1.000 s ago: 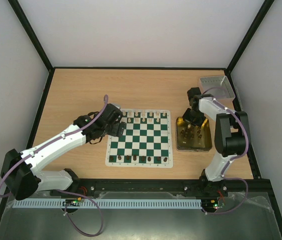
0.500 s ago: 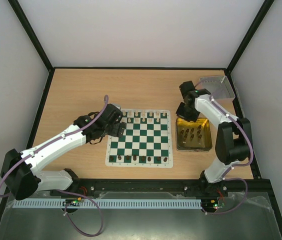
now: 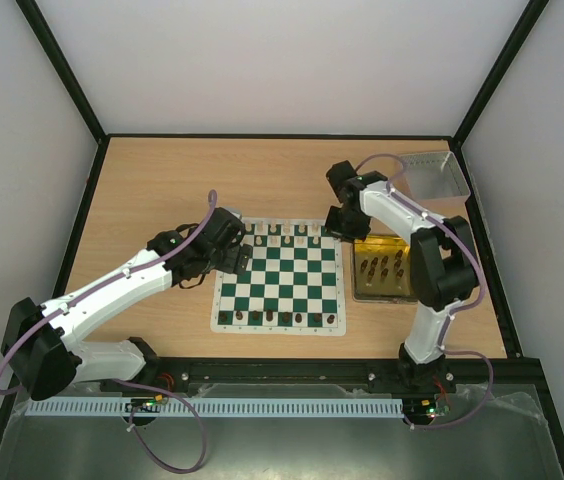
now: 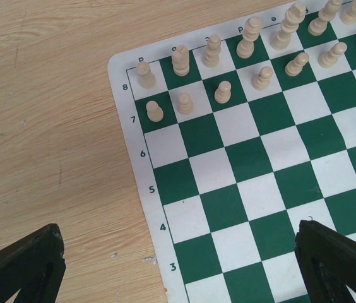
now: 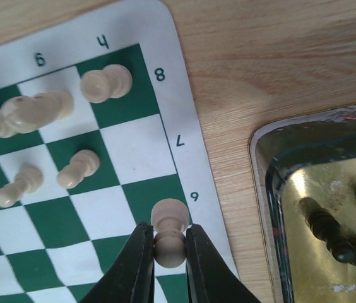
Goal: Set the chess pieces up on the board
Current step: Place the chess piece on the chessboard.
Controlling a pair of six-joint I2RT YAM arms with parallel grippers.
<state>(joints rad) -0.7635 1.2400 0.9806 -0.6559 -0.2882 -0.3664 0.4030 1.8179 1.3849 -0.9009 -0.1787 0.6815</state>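
Note:
The green-and-white board lies at the table's middle. Cream pieces stand on its two far rows and dark pieces on its near row. My right gripper hovers over the board's far right corner. In the right wrist view it is shut on a cream pawn, held above the board's edge squares. My left gripper is open and empty over the board's left edge. Its wrist view shows the wide-spread gripper and cream pieces on rows 7 and 8.
A translucent yellow tray right of the board holds several dark pieces; it also shows in the right wrist view. A grey tray sits at the far right corner. Black frame posts bound the table.
My right arm has swung left from above the yellow tray to the board's far right corner, with the cream pawn in its jaws. The left arm has not moved.

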